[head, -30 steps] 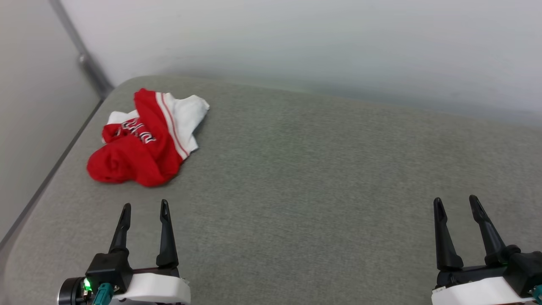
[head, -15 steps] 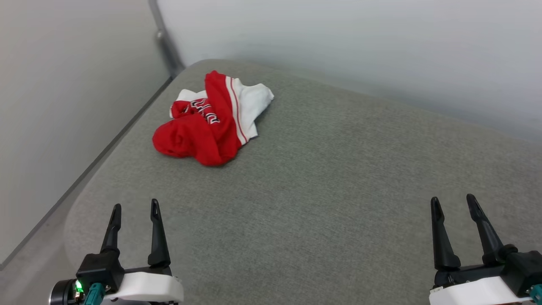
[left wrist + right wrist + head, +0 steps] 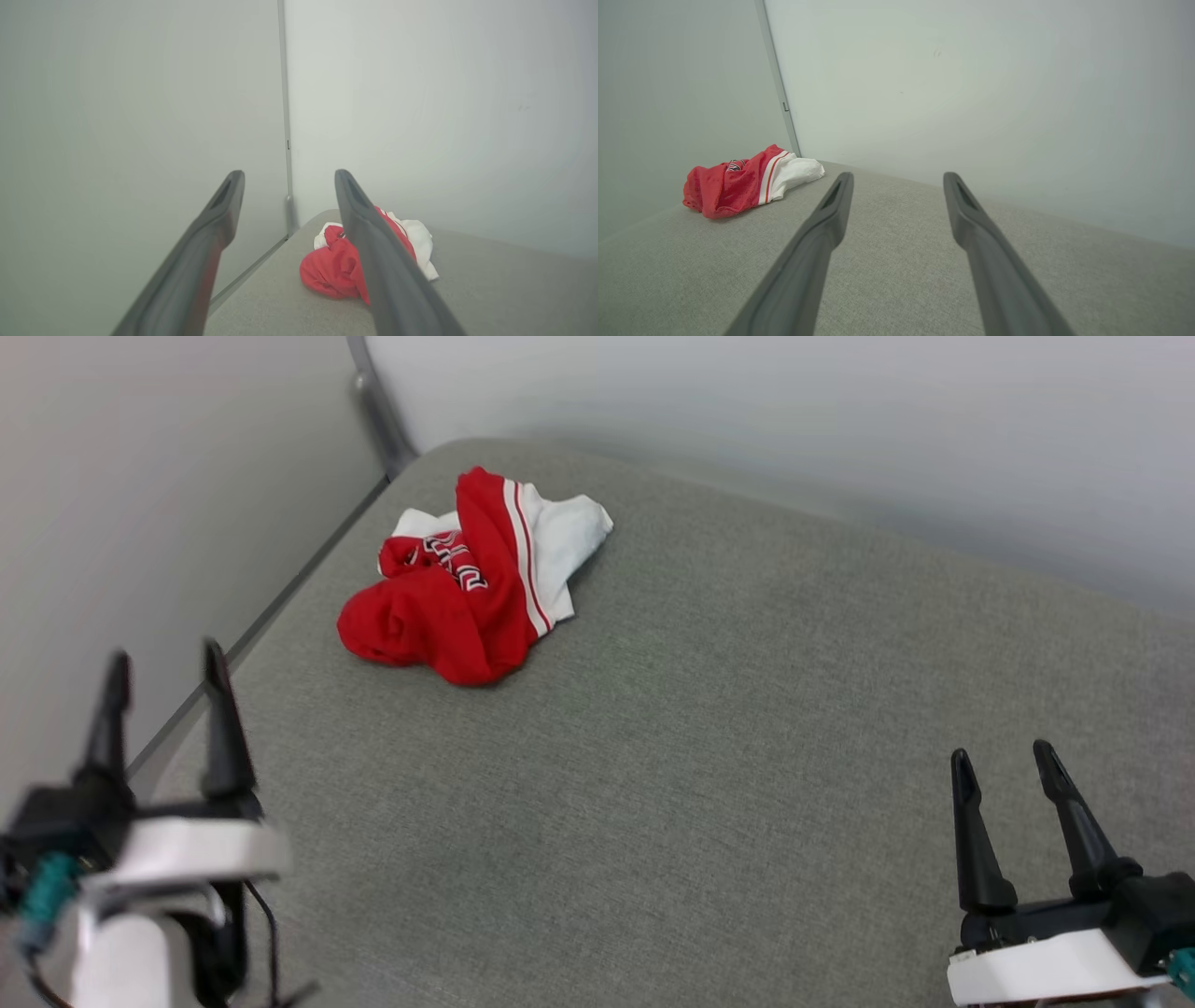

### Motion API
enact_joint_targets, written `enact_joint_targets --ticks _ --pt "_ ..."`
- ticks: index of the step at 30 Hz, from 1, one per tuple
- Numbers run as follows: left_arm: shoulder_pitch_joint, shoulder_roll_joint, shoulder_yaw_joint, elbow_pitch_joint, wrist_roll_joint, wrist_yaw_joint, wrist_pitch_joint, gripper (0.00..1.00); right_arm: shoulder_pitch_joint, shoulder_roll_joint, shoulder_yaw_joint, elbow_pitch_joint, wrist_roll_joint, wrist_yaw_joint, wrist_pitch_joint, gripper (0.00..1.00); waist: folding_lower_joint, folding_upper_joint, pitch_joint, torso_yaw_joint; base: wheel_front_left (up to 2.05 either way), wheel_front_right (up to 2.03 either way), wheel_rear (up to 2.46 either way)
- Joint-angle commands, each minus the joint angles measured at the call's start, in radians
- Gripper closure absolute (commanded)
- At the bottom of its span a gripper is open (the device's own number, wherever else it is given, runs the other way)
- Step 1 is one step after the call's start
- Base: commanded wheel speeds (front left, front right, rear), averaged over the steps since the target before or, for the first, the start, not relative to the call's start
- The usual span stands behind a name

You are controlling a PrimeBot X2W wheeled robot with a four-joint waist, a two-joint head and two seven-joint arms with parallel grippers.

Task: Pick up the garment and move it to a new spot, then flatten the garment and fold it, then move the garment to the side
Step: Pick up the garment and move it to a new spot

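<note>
The garment [image 3: 467, 588] is crumpled in the far left corner of the bench [image 3: 728, 728], right by the edge and the walls [image 3: 140, 476]. The rest is wide open. The left gripper [image 3: 166, 651] and right gripper [image 3: 1001, 751] both have their fingers apart, well short of it.

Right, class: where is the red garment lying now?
In the head view the garment lies crumpled at the far left of the grey surface, near the wall corner, ahead of the left tool.

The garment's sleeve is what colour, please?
The sleeve is plain white; the head view shows it best.
</note>
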Motion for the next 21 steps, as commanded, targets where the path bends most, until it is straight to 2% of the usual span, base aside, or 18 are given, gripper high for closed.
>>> enact_joint_targets --ticks 1,5,12,15,21 --pt "-0.059 0.019 0.021 0.008 -0.003 -0.023 -0.002 0.0 -0.019 0.002 -0.003 -0.007 -0.011 0.0 -0.002 0.0 0.0 0.0 0.031 -0.014 0.0 0.0 0.0" --pt "-0.216 0.06 0.069 0.024 -0.017 -0.071 -0.002 0.0 -0.048 0.002 -0.005 -0.023 -0.045 0.0 -0.002 0.0 0.0 0.0 0.1 -0.041 0.0 0.0 0.0" --pt "-0.447 0.146 0.092 0.071 -0.063 -0.101 -0.002 0.0 -0.09 0.002 -0.013 -0.047 -0.087 0.0 -0.002 0.0 0.0 0.0 0.204 -0.089 0.0 0.0 0.0" --pt "-0.535 0.199 0.056 0.125 -0.091 -0.102 -0.002 0.0 -0.107 0.002 -0.016 -0.053 -0.098 0.0 -0.002 0.0 0.0 0.0 0.239 -0.105 0.0 0.0 0.0" --pt "-0.679 0.342 -0.105 0.302 -0.185 -0.102 0.008 0.0 -0.133 0.002 -0.031 -0.079 -0.118 0.0 -0.002 0.0 0.0 0.0 0.292 -0.131 0.0 0.0 0.0"
